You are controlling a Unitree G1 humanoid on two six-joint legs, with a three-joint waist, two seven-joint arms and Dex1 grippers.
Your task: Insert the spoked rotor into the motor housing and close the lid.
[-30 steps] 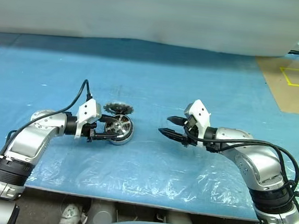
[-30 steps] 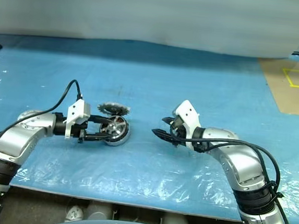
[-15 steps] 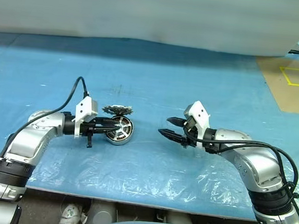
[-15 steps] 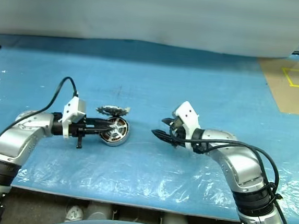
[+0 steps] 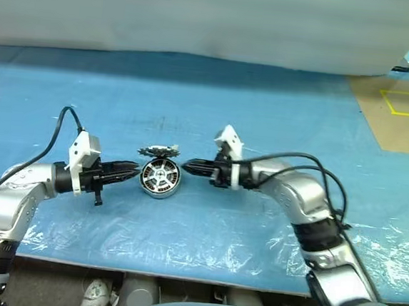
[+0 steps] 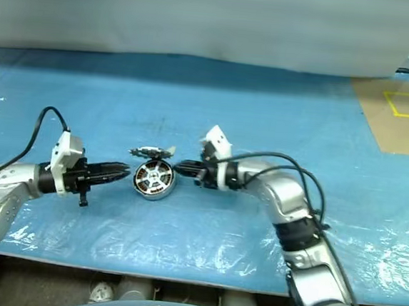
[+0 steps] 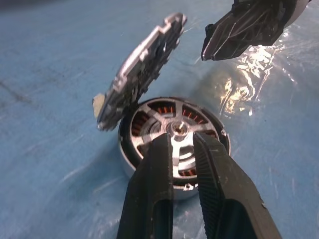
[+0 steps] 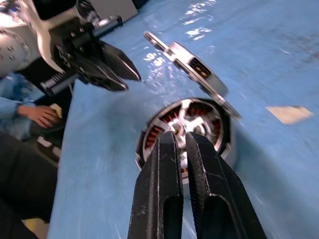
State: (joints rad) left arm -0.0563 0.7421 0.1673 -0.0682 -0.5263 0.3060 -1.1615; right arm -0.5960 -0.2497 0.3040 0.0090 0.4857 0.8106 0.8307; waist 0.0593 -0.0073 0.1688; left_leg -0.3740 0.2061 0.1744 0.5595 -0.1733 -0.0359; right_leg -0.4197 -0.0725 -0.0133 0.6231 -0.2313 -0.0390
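Copper and silver: you can see copper-brown windings showing between the silver spokes, so the spoked rotor (image 7: 175, 137) already sits inside the motor housing (image 5: 159, 178), a little left of centre in the head views.
Blue sheet: the housing rests on the blue plastic-covered table (image 5: 265, 115), between your two grippers.
Lid: the lid (image 7: 142, 67) stands raised on its hinge at the housing's far edge, tilted up and not covering the rotor; in the left eye view it shows as a thin toothed disc just above the housing.
Done so far: by my reading the insertion is finished, since the rotor's hub looks centred and its rim level with the cup; how fully it is seated you cannot tell from here.
Left to do: closing the lid, which is the whole remaining half of the task.
Left gripper: your left gripper (image 5: 133, 170) is just left of the housing, its fingers drawn nearly together with a narrow gap, pinching nothing.
Right gripper: your right gripper (image 5: 191, 170) is just right of the housing, fingers pressed together and empty, tips aimed at the rotor side.
Next move, as I judge it: you need a push on the lid's raised face to swing it down over the rotor.
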